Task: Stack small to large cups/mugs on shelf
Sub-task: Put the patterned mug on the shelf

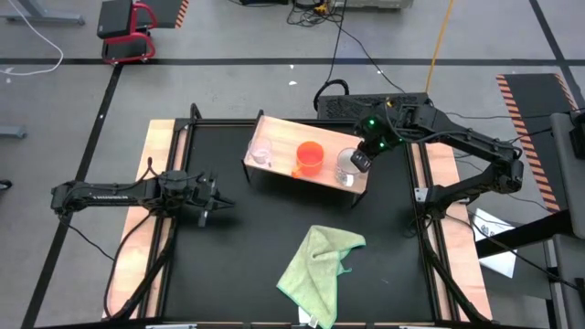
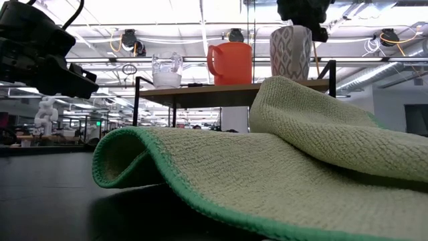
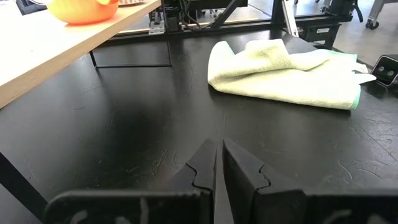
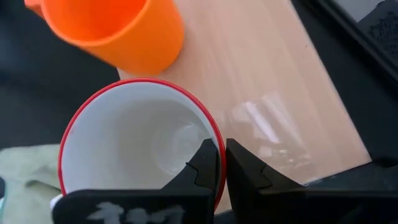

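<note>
there, right gripper (image 4: 219,163) pinches white mug (image 4: 134,146) rim.

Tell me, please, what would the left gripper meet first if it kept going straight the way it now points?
The left gripper, fingers shut, points low across the bare black tabletop. The light green cloth seems the first thing ahead, slightly off to one side, so it might only graze it; depth is hard to judge.

on the light-wood shelf (image 1: 283,174) three vessels stand upright in a row along its length: a small clear glass cup (image 1: 261,153) near one end, an orange mug (image 1: 310,157) with a handle at the middle, and a white patterned mug (image 1: 346,167) with a red rim near the other end. all three are apart from each other, none stacked.
</note>
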